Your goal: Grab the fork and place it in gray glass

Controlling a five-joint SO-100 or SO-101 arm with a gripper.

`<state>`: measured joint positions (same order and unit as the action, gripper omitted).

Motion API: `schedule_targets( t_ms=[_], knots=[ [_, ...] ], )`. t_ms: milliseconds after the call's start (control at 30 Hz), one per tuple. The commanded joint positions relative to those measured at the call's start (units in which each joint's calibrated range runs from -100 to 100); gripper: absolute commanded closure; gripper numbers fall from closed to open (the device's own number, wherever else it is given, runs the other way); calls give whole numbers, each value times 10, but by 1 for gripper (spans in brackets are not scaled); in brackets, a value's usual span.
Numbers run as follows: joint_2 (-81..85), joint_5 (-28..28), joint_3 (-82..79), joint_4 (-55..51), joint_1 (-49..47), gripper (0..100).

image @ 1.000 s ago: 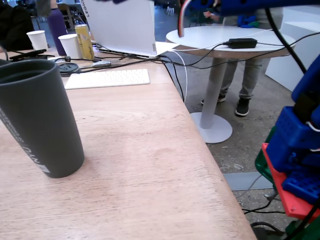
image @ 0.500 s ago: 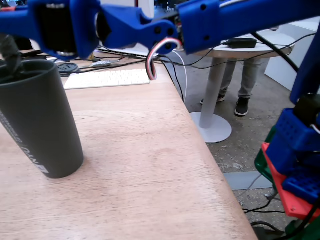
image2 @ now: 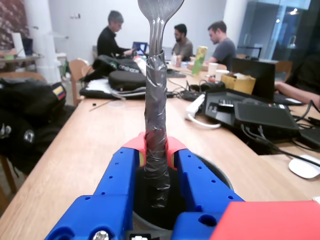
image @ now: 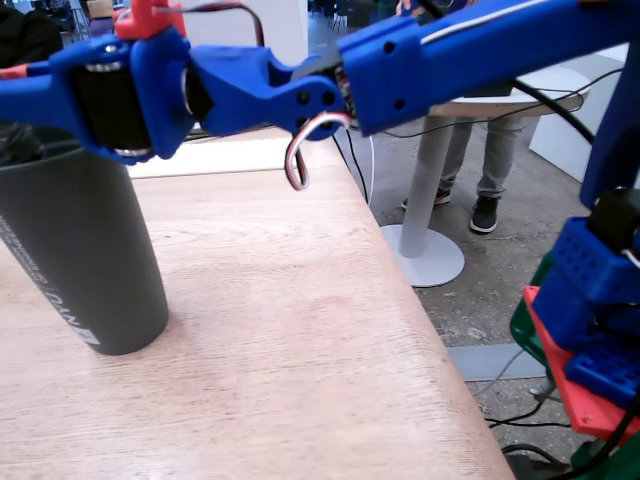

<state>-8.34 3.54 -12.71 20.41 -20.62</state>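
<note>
Table (image: 300,350); glass (image: 85,260) rim hidden behind tool (image2: 156,145).

Fork (image2: 156,115) upright in pincer (image2: 156,148), over gray glass (image2: 220,178).

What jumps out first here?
In the wrist view, the fork stands upright dead centre, its foil-wrapped handle clamped in the blue gripper right above the mouth of the gray glass. In the fixed view, the blue arm stretches across the top to that tumbler at the wooden table's left edge.
</note>
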Motion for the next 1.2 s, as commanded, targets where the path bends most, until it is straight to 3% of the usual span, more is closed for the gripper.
schedule_targets(
  t_ms=[0,67,167,200,567,800,1100,1167],
  knots=[
    [8,6,20,-1,-2,100],
    [8,6,19,-2,-4,91],
    [-1,1,11,-2,-4,61],
    [-5,1,7,-2,-4,57],
    [13,1,-15,-2,-4,57],
    [230,2,-271,-2,-4,57],
    [445,1,-464,-3,17,58],
    [485,0,-504,-3,18,62]
  ],
)
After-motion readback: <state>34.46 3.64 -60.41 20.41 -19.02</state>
